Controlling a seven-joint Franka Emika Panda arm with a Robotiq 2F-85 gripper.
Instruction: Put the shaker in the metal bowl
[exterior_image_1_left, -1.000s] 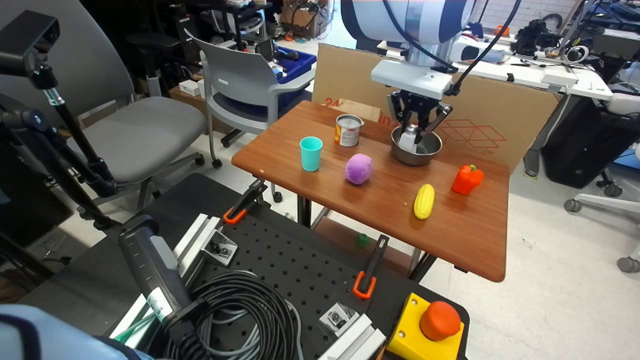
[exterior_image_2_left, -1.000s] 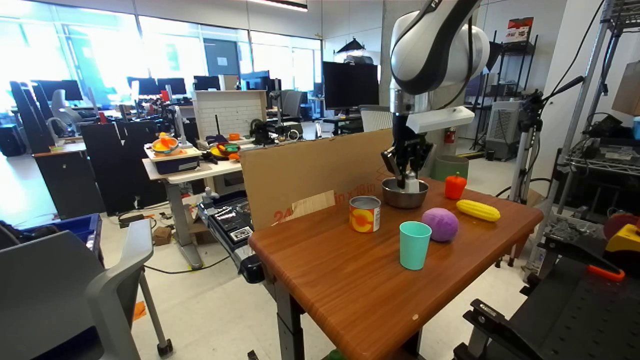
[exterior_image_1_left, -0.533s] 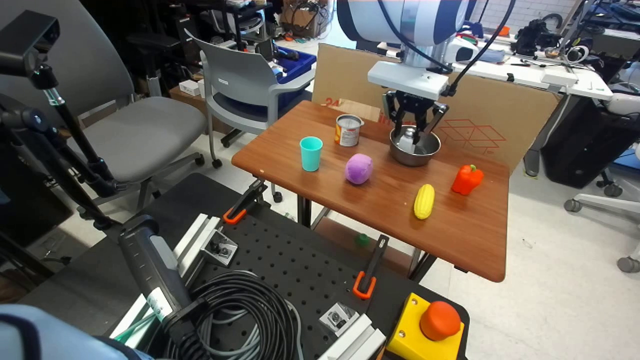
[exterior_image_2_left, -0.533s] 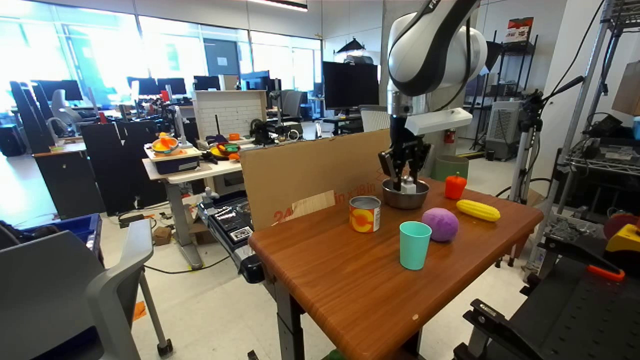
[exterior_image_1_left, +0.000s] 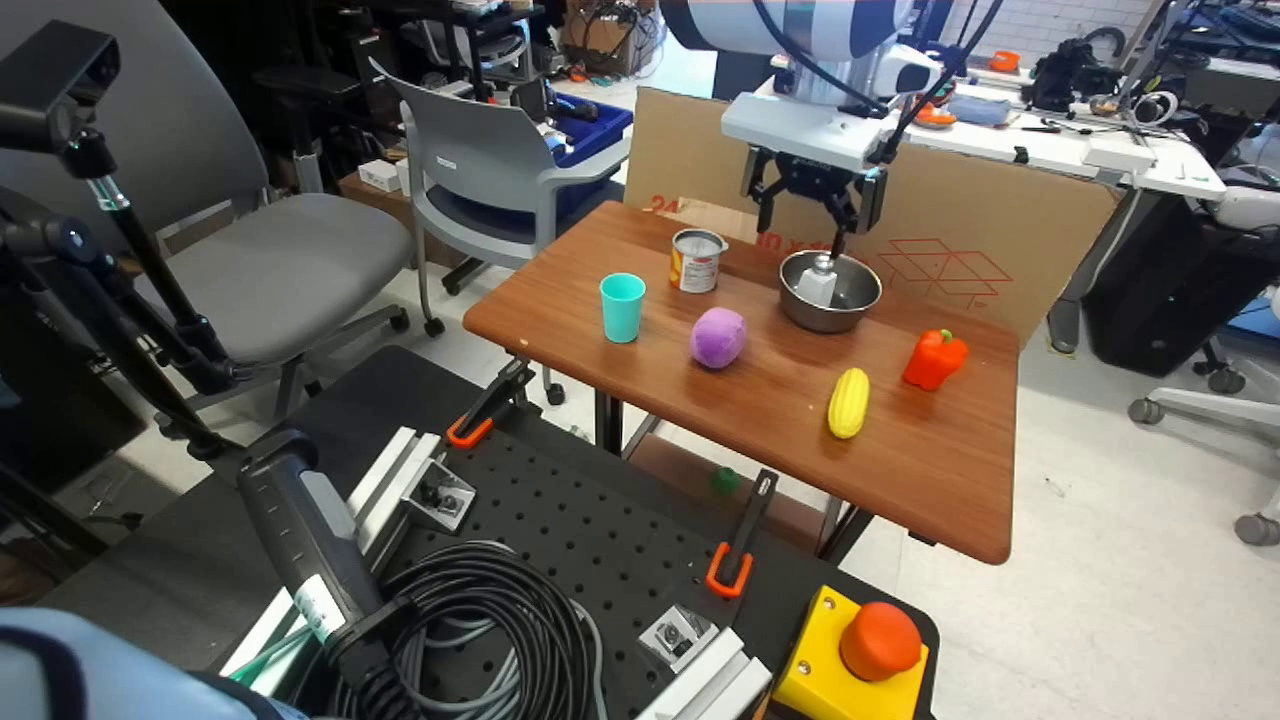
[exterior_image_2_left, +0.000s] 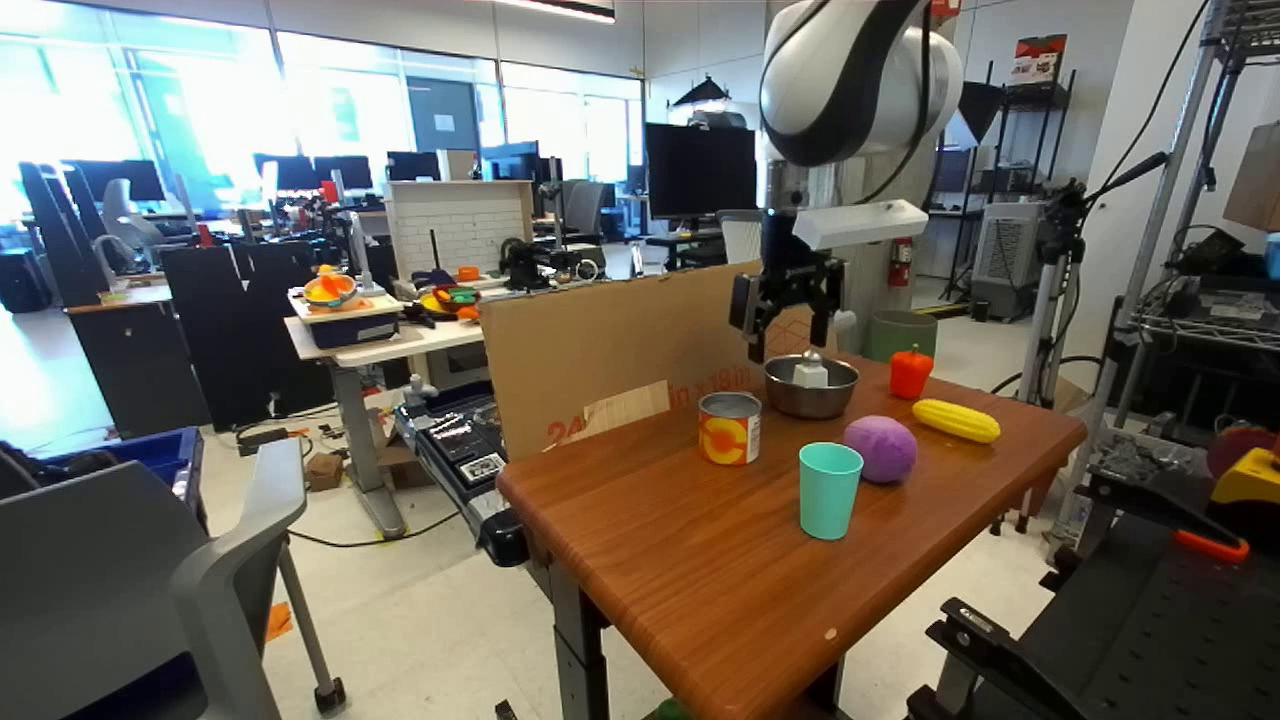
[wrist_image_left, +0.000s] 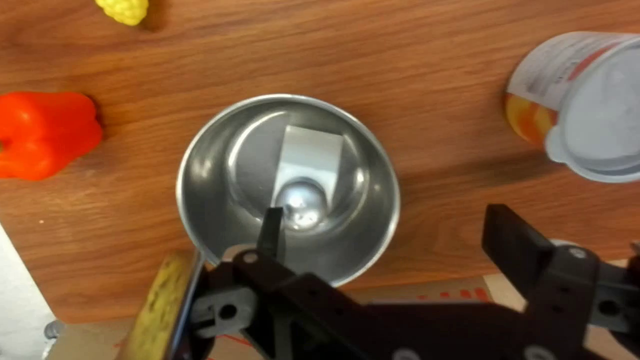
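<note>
The biggest thing is the brown table, with a cardboard sheet standing along its far side. Over the far part of the table hangs the gripper; its jaws are spread wide, with nothing held between them. Below one side of it sits the metal bowl. Of the smaller things, as an exterior view shows them, the can and the teal cup are on the left, the red pepper is on the right, and the purple ball and the yellow corn lie nearer than the bowl. Among the smallest is the shaker, which is inside the bowl, so I judge the placing is done. One jaw is just beside its round metal top; whether they touch, I cannot tell. The shaker is probably light and stiff, its smooth pale body perhaps slippery, and if it is glass, it can chip against the steel. For a new hold, I would take the flat sides of the body, because the round top may slide out.
</note>
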